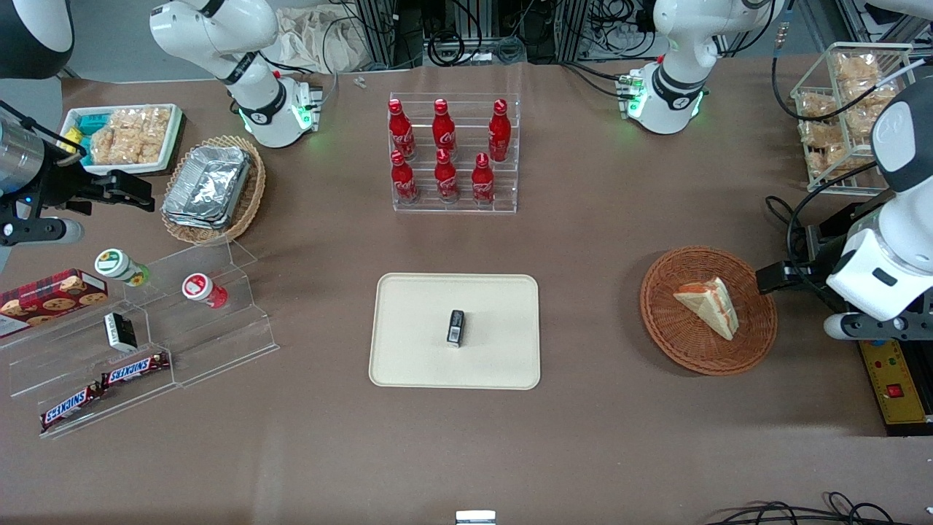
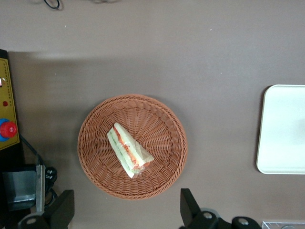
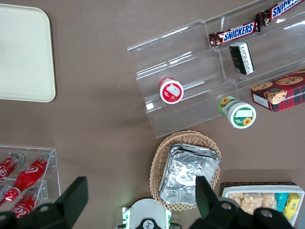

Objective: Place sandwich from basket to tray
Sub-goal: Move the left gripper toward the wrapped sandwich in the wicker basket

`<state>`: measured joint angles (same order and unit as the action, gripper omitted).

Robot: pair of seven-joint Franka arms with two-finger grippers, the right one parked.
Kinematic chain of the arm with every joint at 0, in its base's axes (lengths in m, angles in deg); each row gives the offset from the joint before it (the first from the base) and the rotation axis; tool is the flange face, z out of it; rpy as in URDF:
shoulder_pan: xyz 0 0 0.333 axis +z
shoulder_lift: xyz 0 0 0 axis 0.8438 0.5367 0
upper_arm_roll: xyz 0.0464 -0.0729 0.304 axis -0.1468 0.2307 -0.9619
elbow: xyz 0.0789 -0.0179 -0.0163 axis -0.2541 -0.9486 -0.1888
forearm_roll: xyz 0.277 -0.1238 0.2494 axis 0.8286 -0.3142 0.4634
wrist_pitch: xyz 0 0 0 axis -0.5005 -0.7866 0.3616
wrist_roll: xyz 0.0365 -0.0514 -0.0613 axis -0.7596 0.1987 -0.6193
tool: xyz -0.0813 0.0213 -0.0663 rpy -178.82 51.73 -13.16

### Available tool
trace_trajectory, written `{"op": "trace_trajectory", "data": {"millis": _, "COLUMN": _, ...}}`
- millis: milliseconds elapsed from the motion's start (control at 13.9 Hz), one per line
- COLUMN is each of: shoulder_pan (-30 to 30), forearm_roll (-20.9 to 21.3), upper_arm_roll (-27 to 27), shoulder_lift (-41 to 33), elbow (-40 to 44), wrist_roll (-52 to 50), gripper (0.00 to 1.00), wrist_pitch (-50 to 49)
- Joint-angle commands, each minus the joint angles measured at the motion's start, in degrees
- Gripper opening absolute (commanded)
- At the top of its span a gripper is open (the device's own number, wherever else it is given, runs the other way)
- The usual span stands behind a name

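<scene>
Reddish-brown wicker caught the eye first from the front: the round basket (image 1: 708, 311) sat toward the working arm's end of the table, with the sandwich (image 1: 708, 305) lying inside it, a pale wedge showing orange-red filling along its cut edge. The left arm's gripper (image 1: 778, 276) hung just beside the basket's rim, dark and partly hidden by the white arm, apart from the sandwich. Well apart from the basket, in the middle of the table, lay the cream tray (image 1: 415, 357) with a small black box (image 1: 455, 327) on it. Farther from the camera stood a clear rack of red cola bottles (image 1: 446, 152).

Seen from the left wrist, the basket (image 2: 162, 119) lay below the camera with the sandwich (image 2: 129, 150) resting across its floor, green and orange layers facing up. The gripper (image 2: 126, 210) had its two dark fingers (image 2: 64, 206) spread wide, grasping nothing; the sandwich lay roughly in line with the gap between them but not within it, clear of both fingers and untouched. A corner of the tray (image 2: 281, 129) showed off to one side, well apart from the basket.

From the right wrist came the parked arm's end of the table: clear acrylic steps (image 3: 190, 62) holding Snickers bars (image 3: 234, 32), and a paler oval basket of foil containers (image 3: 188, 174).
</scene>
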<state>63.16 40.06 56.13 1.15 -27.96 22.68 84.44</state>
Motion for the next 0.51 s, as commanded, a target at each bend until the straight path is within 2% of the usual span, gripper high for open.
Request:
{"op": "trace_trajectory", "data": {"millis": 0, "shoulder_pan": 0.0, "forearm_roll": -1.0, "upper_arm_roll": 0.0, "shoulder_lift": 0.3, "elbow": 0.8, "wrist_roll": -0.6, "gripper": 1.00, "wrist_pitch": 0.2}}
{"op": "trace_trajectory", "data": {"millis": 216, "shoulder_pan": -0.4, "forearm_roll": -0.3, "upper_arm_roll": 0.1, "shoulder_lift": 0.9, "elbow": 0.6, "wrist_roll": -2.8, "gripper": 1.00, "wrist_pitch": 0.3}}
{"op": "trace_trajectory", "data": {"millis": 433, "shoulder_pan": 0.1, "forearm_roll": -1.1, "upper_arm_roll": 0.0, "shoulder_lift": 0.9, "elbow": -3.7, "wrist_roll": -17.0, "gripper": 1.00, "wrist_pitch": 3.4}}
